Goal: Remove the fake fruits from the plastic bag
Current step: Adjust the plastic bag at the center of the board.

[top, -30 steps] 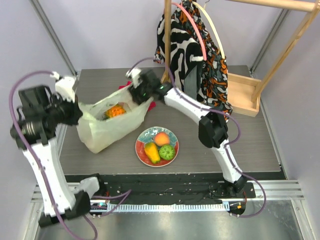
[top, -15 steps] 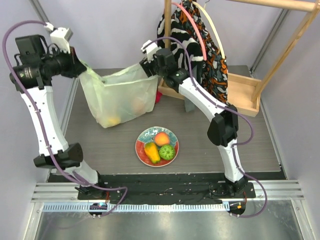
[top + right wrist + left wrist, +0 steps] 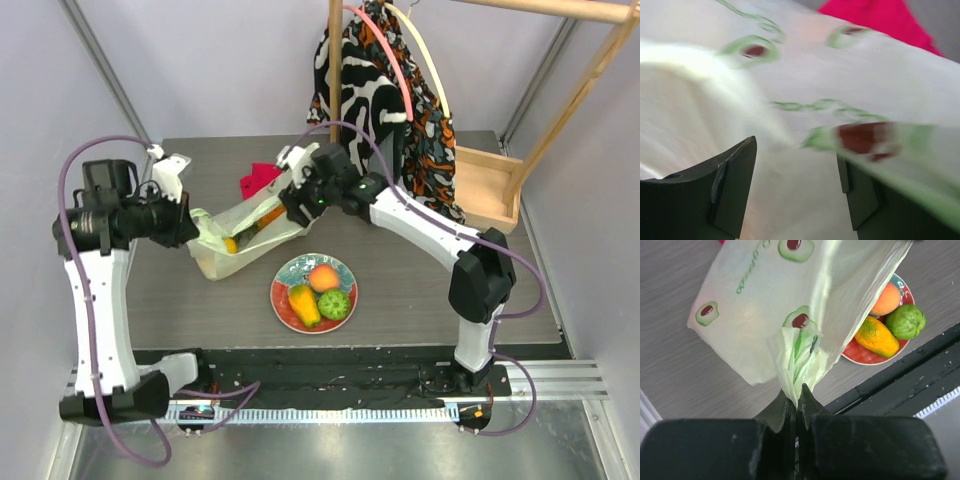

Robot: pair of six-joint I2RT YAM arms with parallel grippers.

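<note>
One plastic bag hangs from the left claw over the table, with one red cloth at its 12 o'clock. The left claw is clamped tight on a bunched fold at the bag's 9 o'clock end. The right claw is at the 2 o'clock end, its two fingers apart with bag film across the gap. Yellow and orange shapes show through the film; their number is unclear. At the bag's 5 o'clock, one plate carries three fruits: a peach, a mango and a green fruit.
</note>
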